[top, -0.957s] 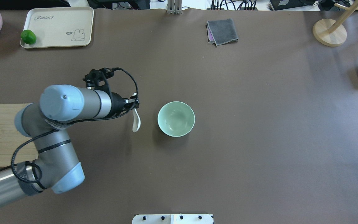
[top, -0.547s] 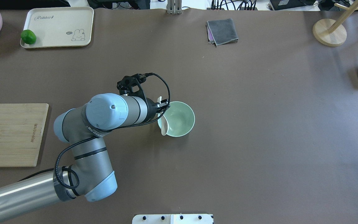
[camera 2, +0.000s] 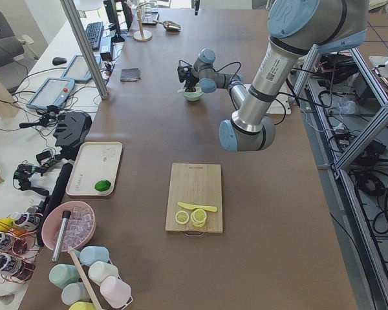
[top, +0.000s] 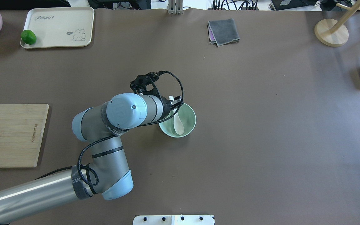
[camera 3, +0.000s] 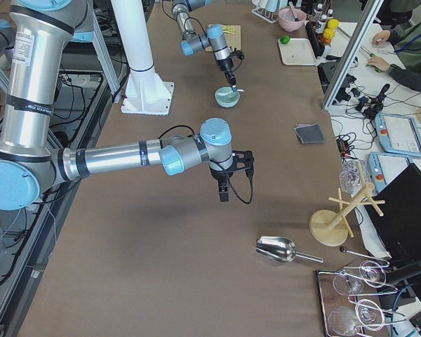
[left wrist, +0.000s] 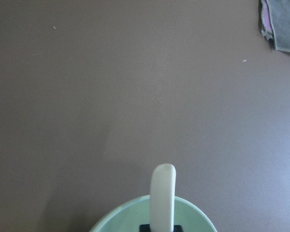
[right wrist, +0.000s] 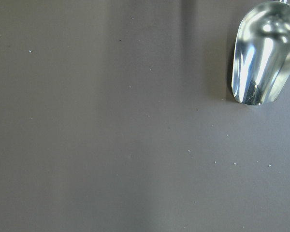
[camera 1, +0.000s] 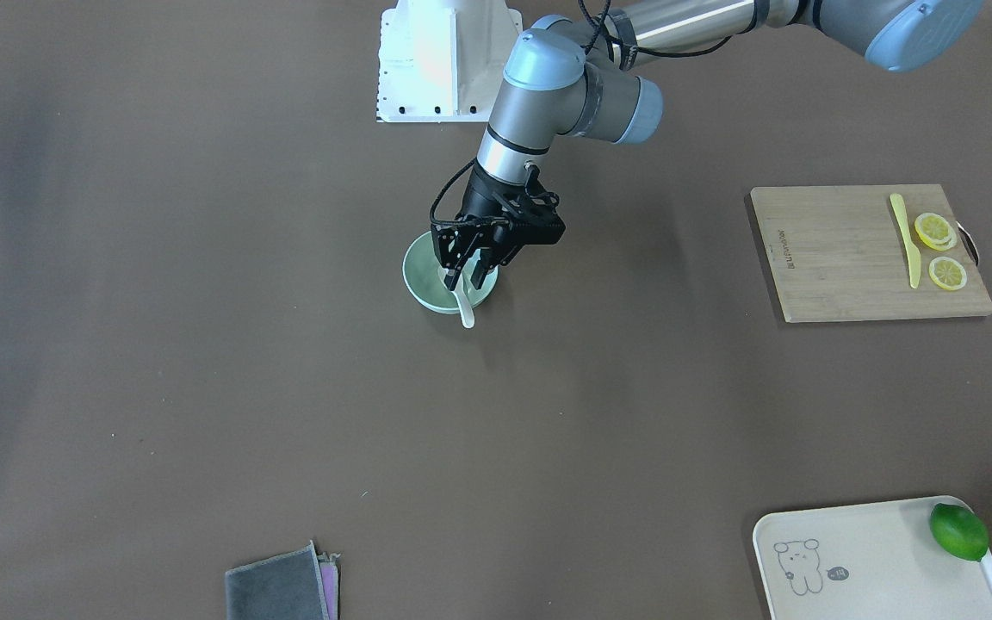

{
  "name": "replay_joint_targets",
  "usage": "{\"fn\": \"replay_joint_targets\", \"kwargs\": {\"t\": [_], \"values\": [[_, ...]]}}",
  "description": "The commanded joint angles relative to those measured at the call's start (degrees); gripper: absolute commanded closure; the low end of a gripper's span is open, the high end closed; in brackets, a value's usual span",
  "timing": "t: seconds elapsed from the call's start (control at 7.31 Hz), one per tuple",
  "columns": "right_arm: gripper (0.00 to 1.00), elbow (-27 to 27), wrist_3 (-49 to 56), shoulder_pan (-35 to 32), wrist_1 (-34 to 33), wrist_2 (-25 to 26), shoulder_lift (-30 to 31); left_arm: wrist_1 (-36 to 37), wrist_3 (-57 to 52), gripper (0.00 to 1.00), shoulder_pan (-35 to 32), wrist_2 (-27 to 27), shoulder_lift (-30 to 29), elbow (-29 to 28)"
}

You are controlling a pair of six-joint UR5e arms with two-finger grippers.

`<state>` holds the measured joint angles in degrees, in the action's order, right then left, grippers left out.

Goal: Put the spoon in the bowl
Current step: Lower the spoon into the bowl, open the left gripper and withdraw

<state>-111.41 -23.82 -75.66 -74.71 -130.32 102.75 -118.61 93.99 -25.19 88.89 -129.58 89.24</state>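
**Spoon over the bowl, release under way**

The placing step is nearly done. The left gripper (camera 1: 467, 281) hangs over the bowl (top: 193, 116) with its fingers starting to open around the handle of the spoon (top: 178, 122). In the overhead view the white scoop lies inside the bowl's rim, toward the robot's side. The handle end points away from the robot and pokes out past the far rim (the left wrist camera shows it rising between the dark fingertips, above the mint edge). Whether the scoop already rests on the bowl's floor or hangs just above it, I cannot tell from these views.

The next move, as I judge it, calls for little: a small lowering if any gap is left, then parting the fingers further so the spoon settles against the inner wall, then a straight lift clear. The risk is the handle. It overhangs the rim, so a release from too high could let the spoon tip outward, or a finger could nudge the light bowl on the way up.

The left arm reaches in from the robot's left, elbow bent, wrist turned so the gripper points steeply down at the bowl in the middle of the table (top: 261, 140).

The right gripper (camera 3: 224, 189) hovers over bare table, well apart from the bowl, near a metal scoop (right wrist: 261, 53). Its fingers show only in the side view, so I cannot tell how far they are parted.
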Motion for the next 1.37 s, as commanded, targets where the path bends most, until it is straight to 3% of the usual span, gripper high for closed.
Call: {"fn": "replay_joint_targets", "kwargs": {"t": [0.0, 0.14, 0.27, 0.41, 0.55, 0.68, 0.96, 1.09, 1.23], "values": [[0.0, 0.22, 0.0, 0.07, 0.09, 0.33, -0.09, 1.78, -2.04, 0.02, -0.21, -0.65, 0.56, 2.33], [0.0, 0.4, -0.09, -0.01, 0.0, 0.51, 0.0, 7.63, -8.32, 0.03, -0.74, -0.21, 2.74, 8.7], [0.0, 1.62, -0.09, -0.02, -0.09, 0.6, 0.08, 17.52, -15.0, 0.02, -1.78, 1.36, 6.85, 18.85], [0.0, 4.07, 0.0, -0.02, 0.0, 0.34, 0.52, 26.93, -19.85, 0.03, -5.45, 6.16, 11.59, 26.87], [0.0, 4.87, 0.09, -0.36, 0.0, 0.59, 1.39, 31.81, -25.99, 0.03, -9.23, 9.17, 16.33, 32.26], [0.0, 4.88, 0.26, -3.15, -0.52, 0.34, 1.93, 34.12, -37.27, 0.02, -15.7, 15.72, 21.51, 35.71], [0.0, 4.01, 5.06, -7.37, -4.71, -1.33, 2.98, 34.49, -55.67, 0.02, -32.82, 33.73, 31.89, 35.4], [0.0, 3.83, 13.62, -11.4, -9.79, -2.29, 2.9, 34.49, -64.54, 0.02, -40.3, 37.64, 35.77, 32.43], [0.0, 2.96, 20.67, -14.14, -14.98, -2.22, 2.55, 34.49, -74.12, 0.02, -44.03, 37.76, 38.07, 28.57]]}}
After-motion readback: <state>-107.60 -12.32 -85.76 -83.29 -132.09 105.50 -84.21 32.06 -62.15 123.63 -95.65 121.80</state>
